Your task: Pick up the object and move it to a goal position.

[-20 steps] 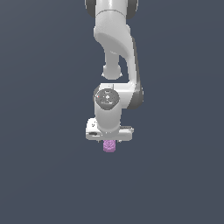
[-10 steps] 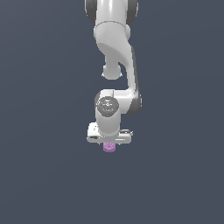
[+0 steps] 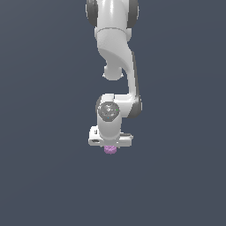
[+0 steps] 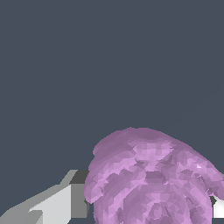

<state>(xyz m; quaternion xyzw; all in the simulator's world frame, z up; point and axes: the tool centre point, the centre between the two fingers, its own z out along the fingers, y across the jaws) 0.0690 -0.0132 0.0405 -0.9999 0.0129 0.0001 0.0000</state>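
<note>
My arm [image 3: 115, 53] hangs down from the top of the exterior view, white links, wrist joint facing cam, hand pointed straight down. My gripper [image 3: 110, 149] sits approx. mid-frame, slightly below centre, over a flat dark blue-grey bkgd [image 3: 44, 132]. The object [image 3: 110, 150] pokes out directly beneath the white hand body, centred w/ it and touching its underside; only the lower part shows in that view. Appearance: small pink-purple lump, squat and rounded, much narrower than the hand above it. Wrist view gives the close look at the object [image 4: 151, 179]: surface bumpy, ridged in curved folds that wrap around a centre, faceted mesh, lighter lilac on ridge crests, darker mauve in grooves, one tiny bright highlight. A pale grey finger [image 4: 52, 205] w/ darker inner face lies right against one flank; a sliver of white shows at the opposite flank. Reading: jaws closed onto the object, one either side, pinching it. Whether it rests on any surface: can't tell, bkgd is uniform.
</note>
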